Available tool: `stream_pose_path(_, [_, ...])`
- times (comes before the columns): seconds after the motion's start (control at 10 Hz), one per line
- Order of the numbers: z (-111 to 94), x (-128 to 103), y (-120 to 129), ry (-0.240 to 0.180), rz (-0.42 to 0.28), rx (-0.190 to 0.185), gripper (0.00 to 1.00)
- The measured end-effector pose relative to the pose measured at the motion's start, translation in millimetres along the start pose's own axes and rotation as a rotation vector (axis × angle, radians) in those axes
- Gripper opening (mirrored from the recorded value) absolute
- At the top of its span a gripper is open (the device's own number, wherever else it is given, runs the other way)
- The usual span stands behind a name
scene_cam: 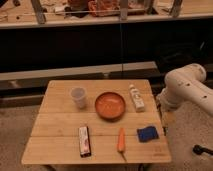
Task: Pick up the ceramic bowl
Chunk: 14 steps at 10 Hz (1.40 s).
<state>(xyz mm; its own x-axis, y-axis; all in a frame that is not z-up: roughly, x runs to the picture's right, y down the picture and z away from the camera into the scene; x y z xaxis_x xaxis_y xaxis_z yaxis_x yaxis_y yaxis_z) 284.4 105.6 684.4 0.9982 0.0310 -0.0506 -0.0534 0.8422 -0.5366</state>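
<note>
The ceramic bowl (110,104) is round, shallow and orange-red with a darker rim. It sits upright and empty near the middle of the wooden table (57,120). My white arm (187,90) bends in from the right, off the table's right edge. My gripper (164,121) hangs below it beside the table's right edge, to the right of the bowl and apart from it. It holds nothing that I can see.
A translucent whitish cup (78,96) stands left of the bowl. A white bottle (135,97) lies to its right. A blue sponge (147,133), a carrot (121,139) and a dark snack bar (84,141) lie along the front. A cluttered counter (100,12) runs behind.
</note>
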Motion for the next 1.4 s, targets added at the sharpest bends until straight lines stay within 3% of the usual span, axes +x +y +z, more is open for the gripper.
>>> stream_pose_path(0.1, [-1,0,-1,0.007,-0.007,0.007,0.80])
stream_pose_path(0.4, [-8,-34,-14,0.030,-0.101,0.040,0.80])
stream_pose_path(0.7, [-11,-41,-21,0.049,-0.150,0.068,0.80])
stream_pose_path(1.4, [-15,-83,-37,0.066,-0.314,0.110,0.80])
